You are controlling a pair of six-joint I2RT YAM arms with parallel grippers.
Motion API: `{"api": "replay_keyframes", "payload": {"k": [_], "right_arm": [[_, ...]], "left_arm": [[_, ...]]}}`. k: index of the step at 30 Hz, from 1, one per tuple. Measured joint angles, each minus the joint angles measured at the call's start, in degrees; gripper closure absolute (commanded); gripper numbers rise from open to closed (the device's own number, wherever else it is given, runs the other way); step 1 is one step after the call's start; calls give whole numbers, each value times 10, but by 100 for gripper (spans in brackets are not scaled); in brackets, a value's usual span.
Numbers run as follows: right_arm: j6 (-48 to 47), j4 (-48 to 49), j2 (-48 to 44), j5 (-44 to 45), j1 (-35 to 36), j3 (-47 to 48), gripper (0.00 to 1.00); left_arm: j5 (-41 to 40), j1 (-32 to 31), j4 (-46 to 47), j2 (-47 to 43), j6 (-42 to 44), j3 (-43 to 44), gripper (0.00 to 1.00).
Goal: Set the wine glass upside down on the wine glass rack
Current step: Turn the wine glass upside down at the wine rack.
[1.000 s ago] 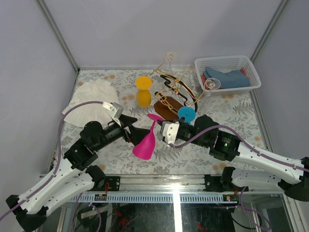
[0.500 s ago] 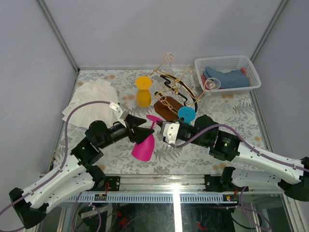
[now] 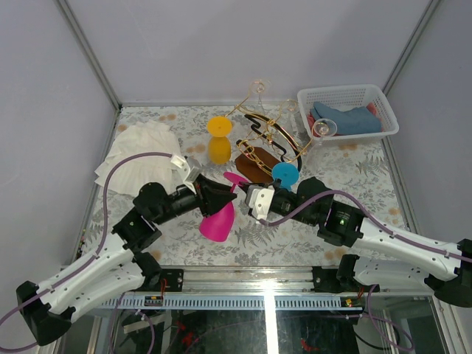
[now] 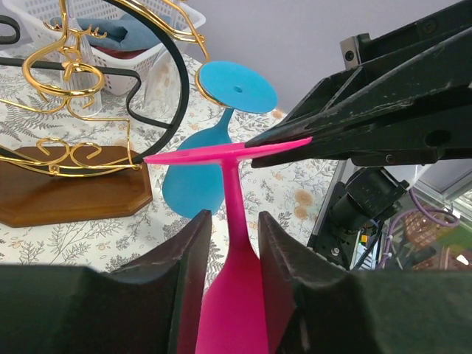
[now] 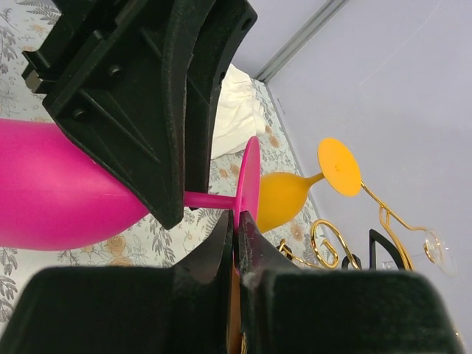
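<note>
At table centre in the top view, the left gripper [image 4: 234,218] stands narrow, its jaws flanking the stem of the pink wine glass [image 3: 219,223]; whether they clamp it cannot be told. The right gripper [image 5: 236,218] is closed on the edge of the glass foot. The glass is tilted, foot toward 1 o'clock. The wine glass rack [image 3: 257,168] stands at 1 o'clock from the glass, apart from it. A blue wine glass [image 3: 285,175] sits just beside the rack's wooden base.

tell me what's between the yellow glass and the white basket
The wine glass rack stands between the yellow glass and the white basket, with a clear glass on its basket-side arm; the top view shows it.
</note>
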Motion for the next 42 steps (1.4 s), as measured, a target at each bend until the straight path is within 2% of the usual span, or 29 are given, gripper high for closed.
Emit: {"api": "replay_keyframes", "payload": {"k": [3, 4, 8, 14, 25, 27, 31, 35, 42], "right_arm": [[-1, 10, 0, 5, 0, -8, 100], [-3, 16, 0, 6, 0, -12, 100], [-10, 31, 0, 15, 0, -24, 100], [-14, 29, 0, 30, -3, -24, 91], [-11, 26, -26, 30, -3, -24, 67], [-10, 22, -34, 26, -3, -24, 59], [-7, 6, -46, 9, -3, -22, 50], [-2, -19, -71, 3, -3, -22, 42], [20, -34, -160, 25, -3, -31, 36]], "left_arm": [[1, -2, 0, 1, -2, 0, 99], [-2, -3, -1, 1, -1, 0, 100], [-11, -3, -2, 10, -6, 1, 100], [-28, -3, 0, 39, -17, 14, 100], [-73, -5, -7, 19, -38, 11, 100], [-76, -5, -7, 18, -38, 11, 100], [-78, -5, -3, 19, -38, 9, 100], [-78, -5, 13, 18, -37, -6, 100], [-78, -5, 105, 16, -26, -76, 100]]}}
